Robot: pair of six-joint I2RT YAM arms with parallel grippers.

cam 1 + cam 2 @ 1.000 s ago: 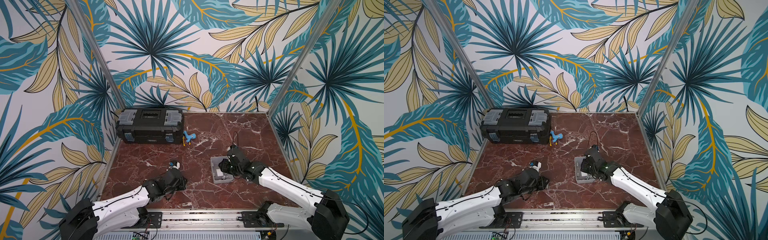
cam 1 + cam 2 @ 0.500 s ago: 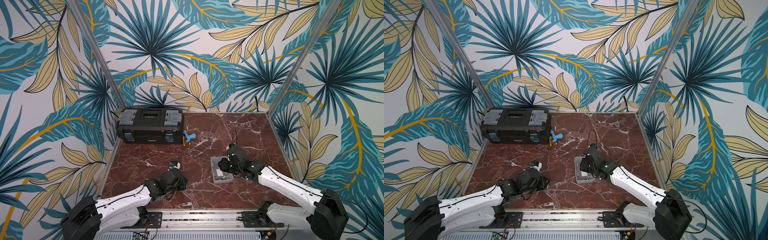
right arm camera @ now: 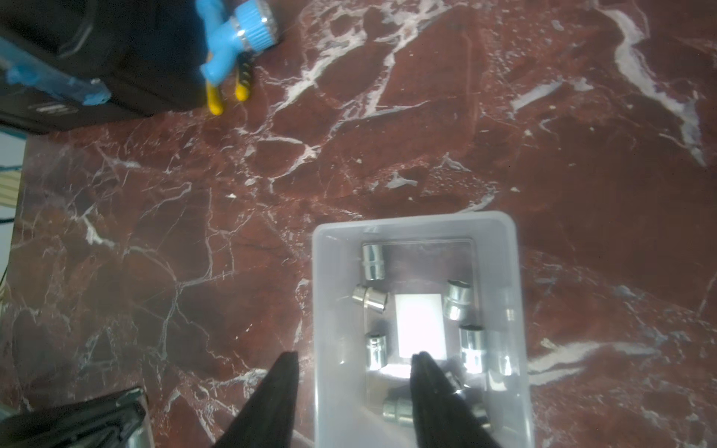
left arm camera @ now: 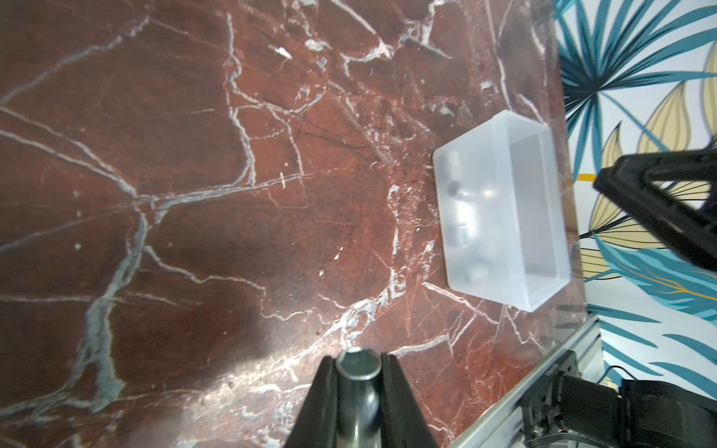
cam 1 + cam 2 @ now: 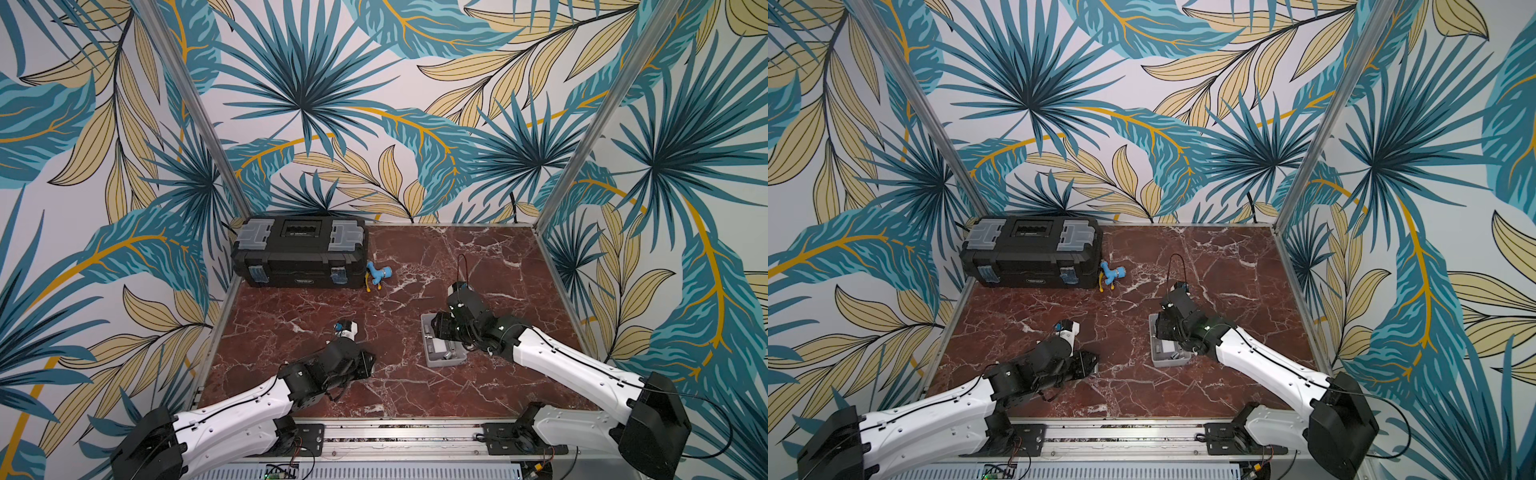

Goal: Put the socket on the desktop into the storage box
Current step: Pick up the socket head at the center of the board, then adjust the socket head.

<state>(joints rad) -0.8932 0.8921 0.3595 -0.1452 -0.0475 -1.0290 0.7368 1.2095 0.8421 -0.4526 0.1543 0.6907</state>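
- The left gripper [image 4: 357, 360] is clamped on a socket [image 4: 357, 395]. The shiny cylinder sits between the two fingers with its open end pointing forward.
- In both top views this gripper [image 5: 366, 362] is low over the bench [image 5: 415, 395]. It is well apart from the box [image 5: 444, 365], on the side away from the right arm.
- The left wrist view shows the box [image 4: 465, 217] ahead of the held socket, with bare bench [image 4: 271, 194] between them.
- The right gripper [image 3: 355, 355] has its fingers moderately apart with nothing between them. It hangs over the left wall of the box [image 3: 407, 223], one finger above the inside and one just outside.
- Several sockets [image 3: 373, 262] already lie on the floor of the box around its white label [image 3: 419, 326]. At least six can be counted, and more may be hidden under the finger.
- Most of the job looks done: the box is well filled, and the right gripper seems to have nothing left to drop.
- What remains, as far as I can judge, is to carry the left gripper's socket to the box and let it go.
- No other loose socket shows on the bench in either top view, though the arms hide some of the surface.
- The black toolbox [image 5: 299, 253] and a blue and yellow toy [image 5: 379, 274] sit well beyond the box towards the back wall, and neither gripper is touching them.
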